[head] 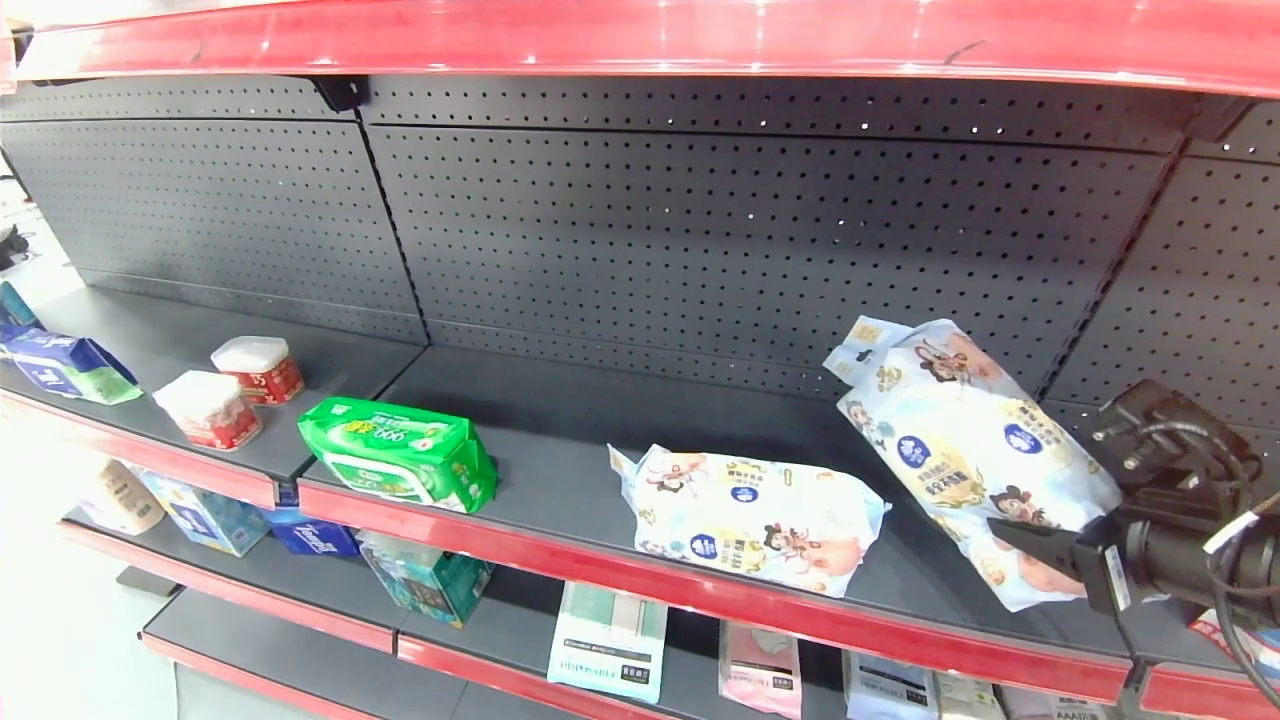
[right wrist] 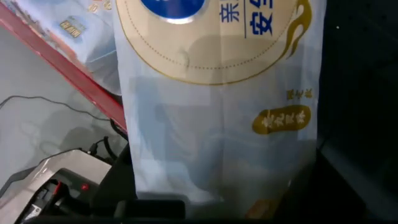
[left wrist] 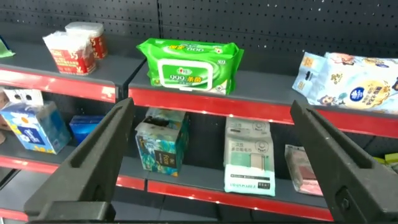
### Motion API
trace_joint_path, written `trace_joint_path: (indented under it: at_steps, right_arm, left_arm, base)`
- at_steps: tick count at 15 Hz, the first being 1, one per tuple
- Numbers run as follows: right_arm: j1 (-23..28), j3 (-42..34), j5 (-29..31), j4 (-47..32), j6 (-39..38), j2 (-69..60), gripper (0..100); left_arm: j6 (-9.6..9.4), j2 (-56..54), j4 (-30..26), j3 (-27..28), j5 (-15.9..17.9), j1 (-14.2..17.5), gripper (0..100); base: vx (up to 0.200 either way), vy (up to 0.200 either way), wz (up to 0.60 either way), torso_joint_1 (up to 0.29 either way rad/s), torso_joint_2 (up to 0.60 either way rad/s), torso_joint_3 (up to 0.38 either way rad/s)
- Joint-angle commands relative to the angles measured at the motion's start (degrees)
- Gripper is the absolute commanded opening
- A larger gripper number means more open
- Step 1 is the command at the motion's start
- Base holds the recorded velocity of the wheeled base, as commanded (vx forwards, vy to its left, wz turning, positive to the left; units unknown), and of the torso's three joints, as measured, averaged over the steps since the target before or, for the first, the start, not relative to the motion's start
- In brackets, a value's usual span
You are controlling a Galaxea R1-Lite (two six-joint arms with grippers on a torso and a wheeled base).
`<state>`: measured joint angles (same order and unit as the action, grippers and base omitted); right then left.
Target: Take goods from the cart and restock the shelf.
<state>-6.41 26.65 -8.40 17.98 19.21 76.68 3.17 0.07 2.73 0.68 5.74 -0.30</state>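
Observation:
My right gripper [head: 1020, 545] is shut on a white pack with cartoon prints [head: 960, 440], held tilted over the right end of the dark shelf board [head: 560, 420]; its lower end fills the right wrist view [right wrist: 217, 93]. A second pack of the same kind [head: 750, 515] lies flat near the shelf's red front edge, to the left of the held one. My left gripper [left wrist: 211, 106] stands open in front of the shelves, level with the row below, its fingers [left wrist: 93, 162] holding nothing. Above it, on the shelf, lie a green wipes pack [left wrist: 189, 62] and that second pack [left wrist: 354, 81].
The green wipes pack [head: 400, 452] lies left of centre. Two red-and-white tubs [head: 210, 408] and blue packs [head: 65, 365] sit farther left. Bare board runs between the green pack and the lying pack and along the pegboard back. Lower shelves hold boxes [left wrist: 161, 140] and packets [left wrist: 249, 155].

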Motion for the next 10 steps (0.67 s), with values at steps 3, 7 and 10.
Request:
trace_joint_path:
  at_steps: [3,7,10]
  right_arm:
    - [2.81,4.11,-1.09,0.04,3.02,6.29,0]
    - [7.20,8.51,-6.28,0.12,9.44,12.97,0]
    - [8.17,12.81,-8.83,0.12,13.48,18.24,0]
  left_arm:
    - [0.08,-0.07,0.08,-0.16,-0.03,0.04,100]
    - [0.08,-0.07,0.08,-0.16,-0.03,0.04,100]
    - [0.08,-0.07,0.08,-0.16,-0.03,-0.05,100]
  base:
    - [0.000,0.000,0.00,0.000,0.00,0.000]
    - [0.000,0.000,0.00,0.000,0.00,0.000]
    - [0.000,0.000,0.00,0.000,0.00,0.000]
